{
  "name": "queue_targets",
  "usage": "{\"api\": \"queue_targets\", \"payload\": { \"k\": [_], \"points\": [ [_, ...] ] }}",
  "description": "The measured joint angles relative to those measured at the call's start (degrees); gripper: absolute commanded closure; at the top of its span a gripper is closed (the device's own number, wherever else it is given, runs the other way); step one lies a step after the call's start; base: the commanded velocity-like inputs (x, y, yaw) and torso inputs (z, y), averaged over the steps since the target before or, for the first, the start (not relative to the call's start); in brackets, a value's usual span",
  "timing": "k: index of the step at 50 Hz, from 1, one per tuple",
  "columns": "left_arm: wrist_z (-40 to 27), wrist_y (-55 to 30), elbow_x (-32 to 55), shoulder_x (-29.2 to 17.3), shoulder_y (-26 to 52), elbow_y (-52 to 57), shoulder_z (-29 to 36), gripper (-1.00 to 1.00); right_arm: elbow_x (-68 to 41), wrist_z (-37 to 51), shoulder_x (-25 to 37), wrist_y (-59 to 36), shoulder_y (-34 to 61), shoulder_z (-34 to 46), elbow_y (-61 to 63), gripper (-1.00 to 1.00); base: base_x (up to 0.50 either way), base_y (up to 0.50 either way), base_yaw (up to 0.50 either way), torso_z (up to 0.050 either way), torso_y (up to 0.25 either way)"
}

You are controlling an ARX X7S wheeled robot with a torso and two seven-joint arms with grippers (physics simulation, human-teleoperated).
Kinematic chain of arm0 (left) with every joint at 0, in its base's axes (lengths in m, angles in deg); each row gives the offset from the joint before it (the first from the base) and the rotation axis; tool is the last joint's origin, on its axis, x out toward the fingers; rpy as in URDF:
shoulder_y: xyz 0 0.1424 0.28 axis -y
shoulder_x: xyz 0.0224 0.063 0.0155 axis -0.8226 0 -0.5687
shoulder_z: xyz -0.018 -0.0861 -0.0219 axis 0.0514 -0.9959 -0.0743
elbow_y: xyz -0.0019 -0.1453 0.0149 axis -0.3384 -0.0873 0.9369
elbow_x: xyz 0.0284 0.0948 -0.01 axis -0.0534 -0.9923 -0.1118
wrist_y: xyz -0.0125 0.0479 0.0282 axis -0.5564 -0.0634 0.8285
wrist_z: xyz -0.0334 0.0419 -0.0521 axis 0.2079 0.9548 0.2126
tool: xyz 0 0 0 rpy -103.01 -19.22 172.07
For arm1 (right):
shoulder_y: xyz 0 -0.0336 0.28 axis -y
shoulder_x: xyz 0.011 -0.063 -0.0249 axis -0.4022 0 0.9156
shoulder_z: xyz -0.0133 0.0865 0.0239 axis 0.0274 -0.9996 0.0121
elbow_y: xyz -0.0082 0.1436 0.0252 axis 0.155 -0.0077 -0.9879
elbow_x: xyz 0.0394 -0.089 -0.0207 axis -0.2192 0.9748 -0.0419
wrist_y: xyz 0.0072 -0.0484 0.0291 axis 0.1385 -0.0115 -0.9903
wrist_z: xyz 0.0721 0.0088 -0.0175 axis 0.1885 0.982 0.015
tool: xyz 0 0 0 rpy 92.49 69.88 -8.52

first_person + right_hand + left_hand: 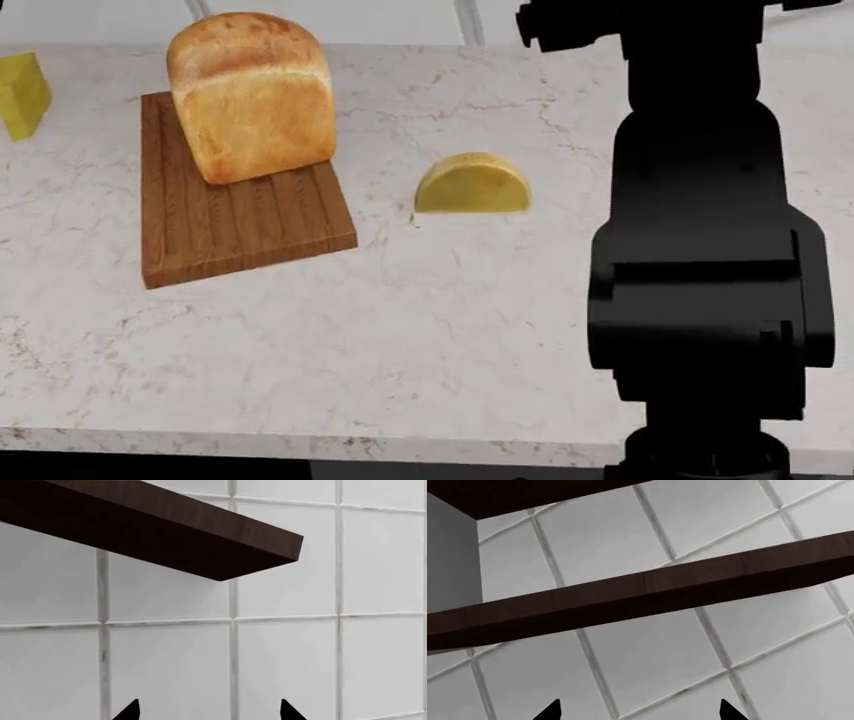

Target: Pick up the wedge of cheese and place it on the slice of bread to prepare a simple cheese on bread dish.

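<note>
White marble-veined countertop (400, 330), bearing: ribbed brown wooden cutting board (254, 225); golden-brown domed bread loaf (251, 95) upright on its far end; pale yellow half-disc cheese wedge (471, 185) near the board's right, apart. Left gripper (639, 711) and right gripper (208, 711): jaws apart, empty, facing white tiled wall (287, 655) with dark wooden shelf (167, 527).

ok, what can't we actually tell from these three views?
- Yellow cheese chunk: cut off by the head view's left edge.
- Counter behind the right arm: hidden in the head view.
- Both end effectors: absent from the head view; wrist views show only fingertips against wall tiles and a dark shelf.
- Wedge of cheese and bread: in neither wrist view.
</note>
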State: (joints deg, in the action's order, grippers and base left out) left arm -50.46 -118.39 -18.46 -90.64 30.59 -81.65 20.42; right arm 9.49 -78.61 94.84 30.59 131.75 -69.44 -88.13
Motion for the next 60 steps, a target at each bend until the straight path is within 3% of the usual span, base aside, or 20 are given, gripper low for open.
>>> {"api": "queue_targets", "payload": {
  "k": [30,60],
  "points": [
    [-1.28,-0.62,1.38,-0.8,0.3,-0.33,0.8,-1.0,-1.18,0.25,0.72,0.2,0.13,0.97,-0.57,-1.0,0.2,0.32,0.0,0.0,0.0],
    [-2.81,-1.04,2.58,-1.57,0.58,-0.75,1.66,-1.0,-2.56,1.04,1.44,0.24,-0.35,1.5,-0.41,-1.0,0.32,0.01,0.0,0.0,0.001]
  ]
}}
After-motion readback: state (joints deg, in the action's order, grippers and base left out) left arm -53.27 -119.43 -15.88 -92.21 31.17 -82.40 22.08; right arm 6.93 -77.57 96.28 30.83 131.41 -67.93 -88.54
